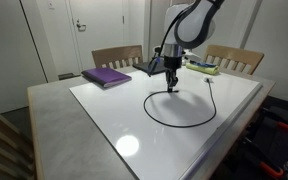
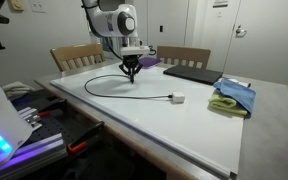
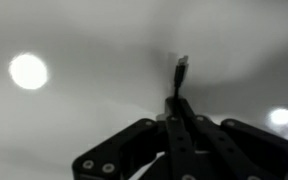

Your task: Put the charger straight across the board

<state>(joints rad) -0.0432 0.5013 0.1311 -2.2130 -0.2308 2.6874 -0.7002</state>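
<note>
The board [image 1: 109, 110] is a glossy white panel covering most of the table; it also shows in the other exterior view [image 2: 189, 128]. The charger's black cable [image 1: 184, 122] lies on it in a wide loop. In an exterior view the cable [image 2: 96, 92] runs to the small white plug block [image 2: 178, 98]. My gripper [image 1: 171, 86] points down over the board's far middle, also seen in an exterior view [image 2: 132, 73]. In the wrist view the gripper [image 3: 178, 105] is shut on the cable's free end, whose connector tip [image 3: 182, 66] sticks out past the fingers.
A purple book [image 1: 107, 76] lies at the board's far corner. A dark laptop [image 2: 189, 73] and a blue and green cloth [image 2: 233, 97] lie on the board along its edge. Wooden chairs [image 1: 117, 56] stand behind the table.
</note>
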